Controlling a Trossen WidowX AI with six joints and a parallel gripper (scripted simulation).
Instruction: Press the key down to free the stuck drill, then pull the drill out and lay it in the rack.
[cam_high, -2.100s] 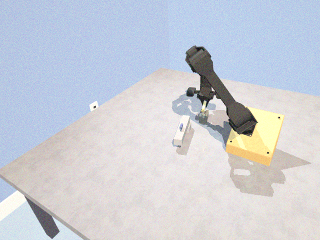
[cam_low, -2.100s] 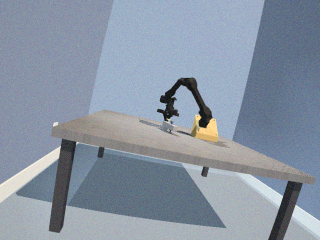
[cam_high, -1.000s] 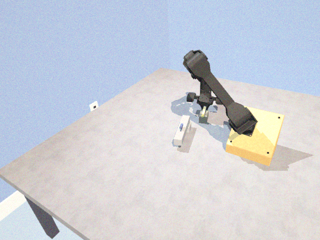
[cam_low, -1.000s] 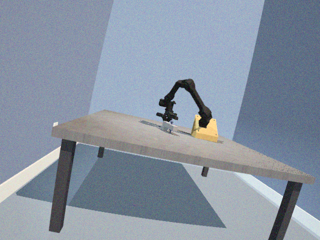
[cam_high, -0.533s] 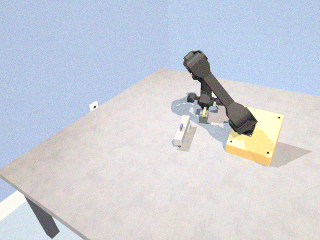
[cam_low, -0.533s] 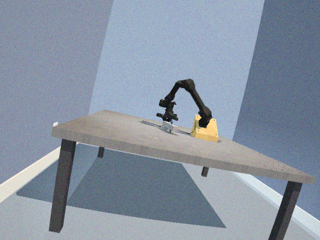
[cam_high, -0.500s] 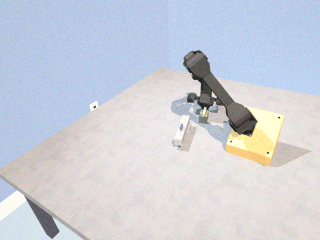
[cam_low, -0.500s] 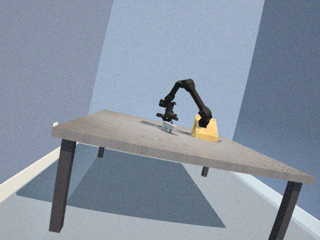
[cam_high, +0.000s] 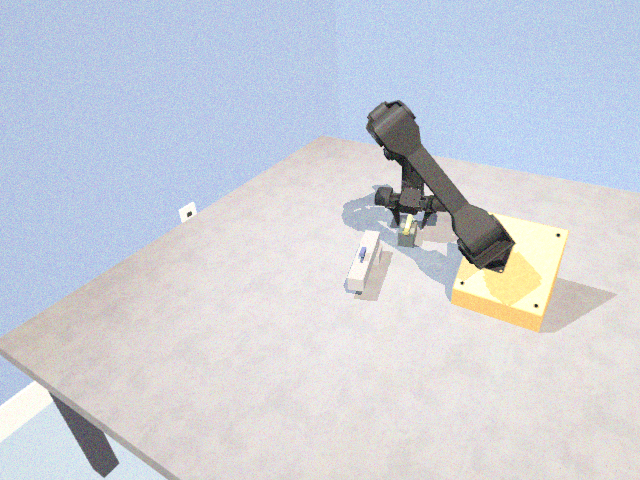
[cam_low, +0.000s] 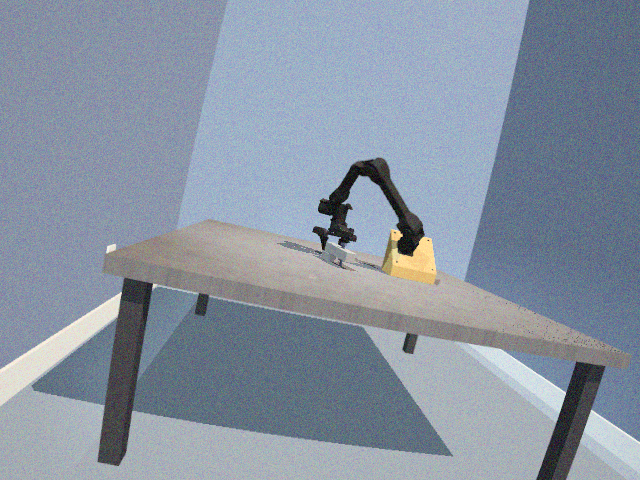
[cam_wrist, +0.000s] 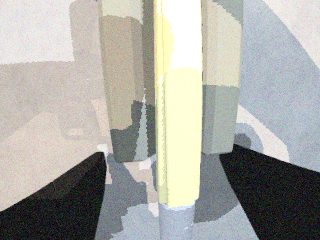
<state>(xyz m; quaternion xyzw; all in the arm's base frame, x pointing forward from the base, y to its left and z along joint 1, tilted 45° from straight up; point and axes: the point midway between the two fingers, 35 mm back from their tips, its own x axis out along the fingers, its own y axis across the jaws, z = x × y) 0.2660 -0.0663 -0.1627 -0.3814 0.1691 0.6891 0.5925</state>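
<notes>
The drill, a pale yellow bar (cam_high: 407, 225) (cam_wrist: 181, 135) with a blue-grey end, lies between the two walls of the small grey rack (cam_high: 406, 240) (cam_wrist: 122, 75). Whether it rests on the rack's bottom cannot be told. My gripper (cam_high: 410, 226) (cam_low: 332, 244) (cam_wrist: 164, 155) is open low over the rack, one finger on each side of the drill and apart from it. The white block (cam_high: 357, 273) (cam_low: 333, 253) stands in front of the rack in the top view, with the small blue key (cam_high: 362, 252) on it. In the exterior view the rack and drill are hidden.
The arm's base stands on a large yellow box (cam_high: 535, 268) (cam_low: 413, 268) to the right of the rack in the top view. The forearm passes over the space between them. The white block is close beside the rack, on the grey table (cam_high: 258, 361) (cam_low: 258, 273).
</notes>
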